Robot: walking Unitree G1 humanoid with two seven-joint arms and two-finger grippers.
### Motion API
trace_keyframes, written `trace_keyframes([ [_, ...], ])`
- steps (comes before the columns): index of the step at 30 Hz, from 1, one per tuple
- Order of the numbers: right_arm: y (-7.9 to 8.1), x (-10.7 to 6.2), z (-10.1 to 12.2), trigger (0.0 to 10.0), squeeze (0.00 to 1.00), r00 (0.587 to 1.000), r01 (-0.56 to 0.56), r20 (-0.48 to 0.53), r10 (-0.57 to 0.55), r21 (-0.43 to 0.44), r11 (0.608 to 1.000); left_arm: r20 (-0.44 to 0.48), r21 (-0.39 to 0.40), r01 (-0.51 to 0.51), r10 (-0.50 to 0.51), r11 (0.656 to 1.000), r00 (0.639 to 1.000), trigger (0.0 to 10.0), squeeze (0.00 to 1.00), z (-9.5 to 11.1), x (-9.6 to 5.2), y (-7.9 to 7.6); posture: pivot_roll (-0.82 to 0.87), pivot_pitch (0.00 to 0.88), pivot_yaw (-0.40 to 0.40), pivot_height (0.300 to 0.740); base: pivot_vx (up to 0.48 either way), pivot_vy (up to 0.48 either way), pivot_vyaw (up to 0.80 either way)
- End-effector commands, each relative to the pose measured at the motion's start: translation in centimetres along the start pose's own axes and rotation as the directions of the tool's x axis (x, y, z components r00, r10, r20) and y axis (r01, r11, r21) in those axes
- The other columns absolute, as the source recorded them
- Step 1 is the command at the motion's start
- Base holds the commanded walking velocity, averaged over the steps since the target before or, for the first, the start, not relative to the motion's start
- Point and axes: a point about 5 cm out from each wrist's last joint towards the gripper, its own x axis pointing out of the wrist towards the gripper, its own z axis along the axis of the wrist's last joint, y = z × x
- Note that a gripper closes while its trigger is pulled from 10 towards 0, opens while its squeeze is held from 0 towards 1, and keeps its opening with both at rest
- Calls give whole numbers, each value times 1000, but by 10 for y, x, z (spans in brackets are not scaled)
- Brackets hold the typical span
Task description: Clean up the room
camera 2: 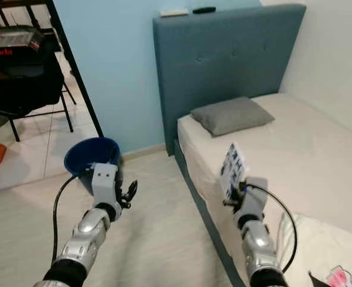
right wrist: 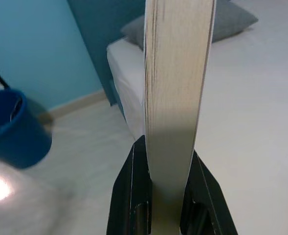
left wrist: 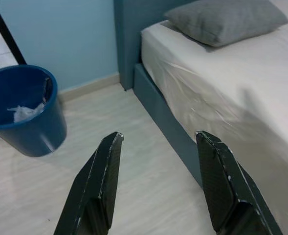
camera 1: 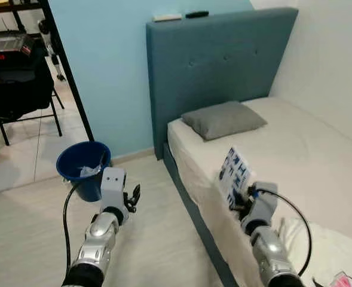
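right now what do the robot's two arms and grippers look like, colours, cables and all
Both arms are silver metal with rounded, jointed segments. The left arm ends in a white boxy wrist block before the left gripper, with a black cable looping down beside it. The right arm has a grey wrist housing behind the right gripper and a black cable arcing over it. Each gripper has two long black fingers, tapered and slightly scuffed.

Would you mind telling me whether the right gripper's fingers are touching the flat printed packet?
Touching. In the right wrist view both black fingers press against the packet, which stands edge-on between them with no gap; the right gripper holds it up beside the bed.
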Motion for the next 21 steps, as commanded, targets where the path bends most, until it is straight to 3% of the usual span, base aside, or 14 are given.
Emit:
trace_keyframes([
  [1,5,0,-1,10000,0,1000,-17,8,17,1,1000,-16,0,-8,7,1000,1000,10000,0,-5,-3,2,24,81,2,740,345,0,-800],
  [15,6,-3,-5,10000,0,1000,-12,4,11,12,1000,-14,12,5,-5,1000,1000,10000,0,-4,-1,2,26,79,14,740,346,0,-800],
  [21,6,-4,-4,10000,0,1000,-18,12,17,7,1000,-14,12,8,-8,1000,1000,10000,0,-4,-2,1,25,78,13,740,345,0,-200],
])
